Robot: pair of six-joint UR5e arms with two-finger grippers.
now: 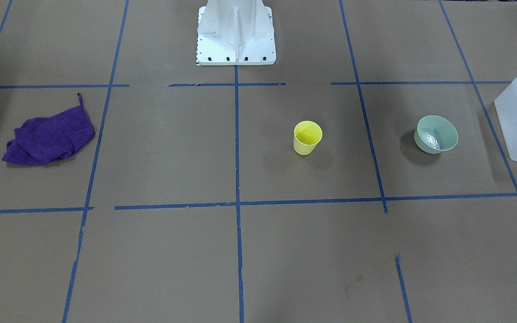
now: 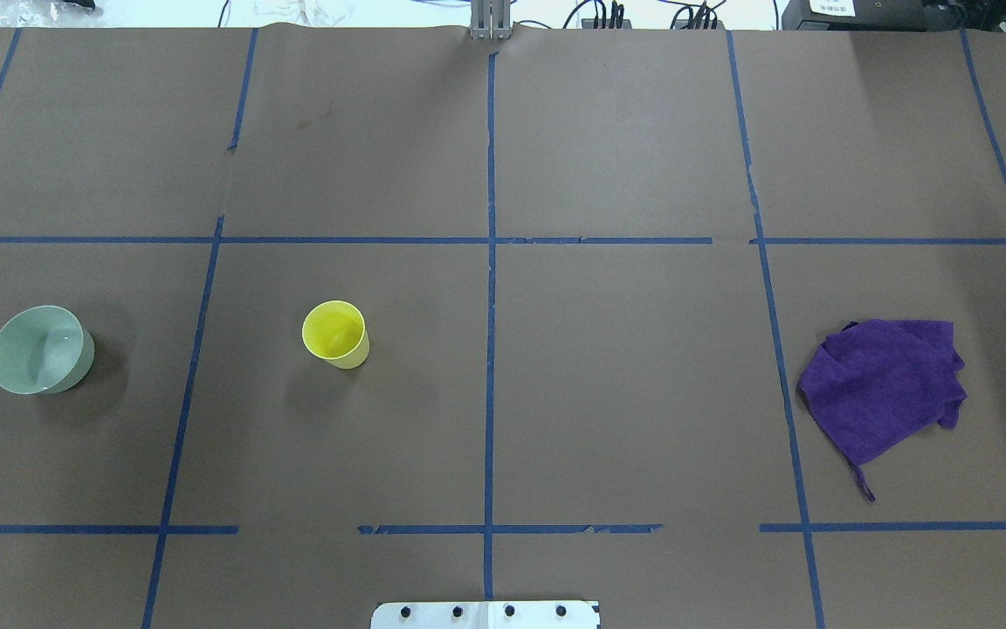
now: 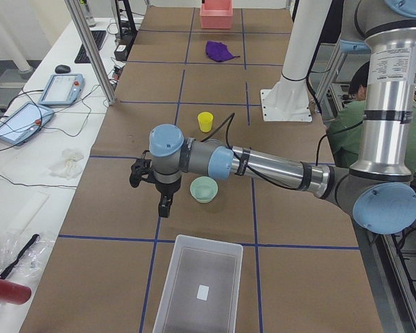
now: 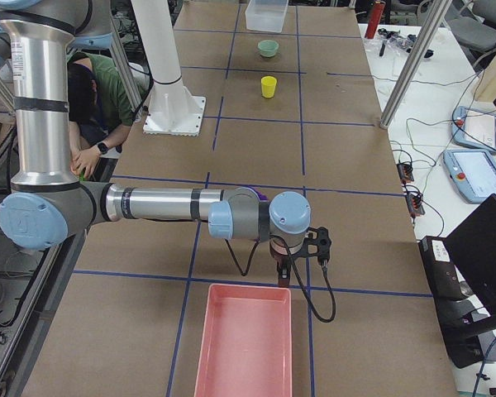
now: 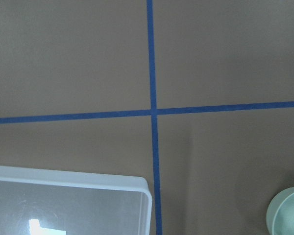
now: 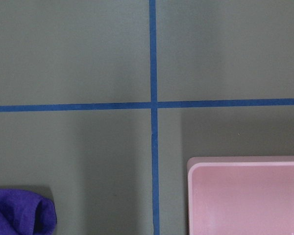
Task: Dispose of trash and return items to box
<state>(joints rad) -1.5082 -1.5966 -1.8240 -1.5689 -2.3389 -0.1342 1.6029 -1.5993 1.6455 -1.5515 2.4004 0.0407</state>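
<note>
The yellow cup (image 1: 307, 138) stands upright near the table's middle, also in the overhead view (image 2: 335, 334). The pale green bowl (image 1: 435, 134) stands upright between the cup and the frosted white box (image 1: 516, 130), and shows in the overhead view (image 2: 40, 349). The box (image 3: 206, 240) sits at the robot's left end of the table. My left gripper (image 3: 165, 205) hangs over the table beside the bowl (image 3: 204, 189), apart from it. My right gripper (image 4: 283, 273) hangs by a pink tray. Neither gripper's fingers show in the wrist views, so I cannot tell whether they are open or shut.
A crumpled purple cloth (image 1: 50, 137) lies at the robot's right side of the table. A pink tray (image 4: 248, 288) sits at that end beyond it. The white robot base (image 1: 236, 33) stands at the table's near edge. A person sits behind the robot.
</note>
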